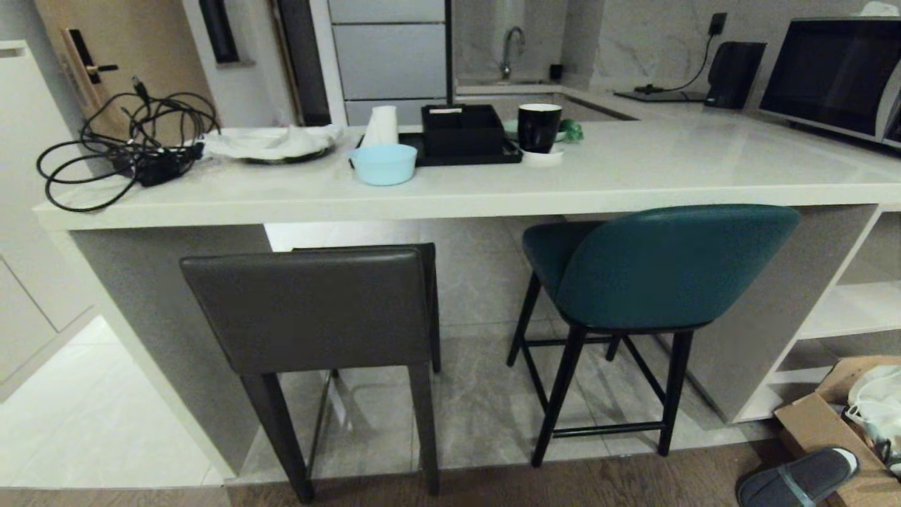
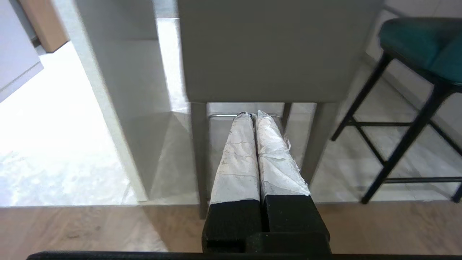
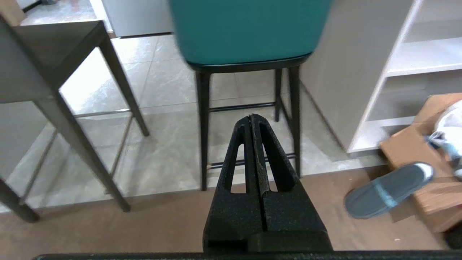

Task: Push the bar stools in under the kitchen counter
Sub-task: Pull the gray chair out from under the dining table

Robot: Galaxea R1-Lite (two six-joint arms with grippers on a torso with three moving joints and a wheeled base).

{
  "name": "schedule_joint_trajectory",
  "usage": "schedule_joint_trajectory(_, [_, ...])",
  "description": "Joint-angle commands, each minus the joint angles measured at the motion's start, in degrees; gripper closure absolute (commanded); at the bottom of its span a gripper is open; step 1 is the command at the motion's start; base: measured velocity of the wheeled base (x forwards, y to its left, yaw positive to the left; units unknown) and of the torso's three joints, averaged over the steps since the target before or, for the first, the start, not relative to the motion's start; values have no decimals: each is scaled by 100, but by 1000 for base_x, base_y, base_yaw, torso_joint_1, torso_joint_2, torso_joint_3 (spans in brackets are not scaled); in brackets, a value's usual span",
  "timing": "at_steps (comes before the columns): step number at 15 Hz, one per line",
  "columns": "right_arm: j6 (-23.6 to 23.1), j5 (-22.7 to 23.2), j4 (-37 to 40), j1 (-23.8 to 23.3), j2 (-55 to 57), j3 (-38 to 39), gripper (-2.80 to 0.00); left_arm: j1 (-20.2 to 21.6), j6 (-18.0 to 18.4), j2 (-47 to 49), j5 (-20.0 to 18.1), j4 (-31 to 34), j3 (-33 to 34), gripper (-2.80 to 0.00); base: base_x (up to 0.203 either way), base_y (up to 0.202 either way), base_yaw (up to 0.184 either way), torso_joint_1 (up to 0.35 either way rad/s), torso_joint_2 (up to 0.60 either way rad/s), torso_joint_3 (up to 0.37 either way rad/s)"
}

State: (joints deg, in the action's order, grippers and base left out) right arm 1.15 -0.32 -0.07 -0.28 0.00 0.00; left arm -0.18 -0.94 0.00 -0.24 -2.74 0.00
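Head view, near to far. Grey stool (image 1: 317,310): dark grey leather, low rectangular back, square seat, straight legs; stands at near edge of kitchen counter (image 1: 493,186), seat partly under slab. Teal stool (image 1: 662,264): rounded curved back, thin black legs w/ crossbars; right of grey one, also at counter's near edge, turned a bit. Counter: thick glossy white slab, white panel sides, open shelves at right end. On top: cables, blue bowl (image 1: 383,163), black tray, mug. Left gripper (image 2: 252,115) fingers pressed together, empty, facing grey stool. Right gripper (image 3: 251,116) likewise closed, empty, facing teal stool.
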Motion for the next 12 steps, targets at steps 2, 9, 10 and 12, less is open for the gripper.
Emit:
schedule_joint_trajectory(2, [-1,-3,-1,2,0,0,0,1,-3,-9,-2,2,105,0,0,190,-4,0,2,2])
schedule_joint_trajectory(9, [-1,-3,-1,2,0,0,0,1,-3,-9,-2,2,105,0,0,197,-2,2,2,2])
schedule_joint_trajectory(10, [-1,-3,-1,2,0,0,0,1,-3,-9,-2,2,105,0,0,198,-2,-2,2,2])
schedule_joint_trajectory(12, [-1,-3,-1,2,0,0,0,1,-3,-9,-2,2,105,0,0,199,-2,7,0,4])
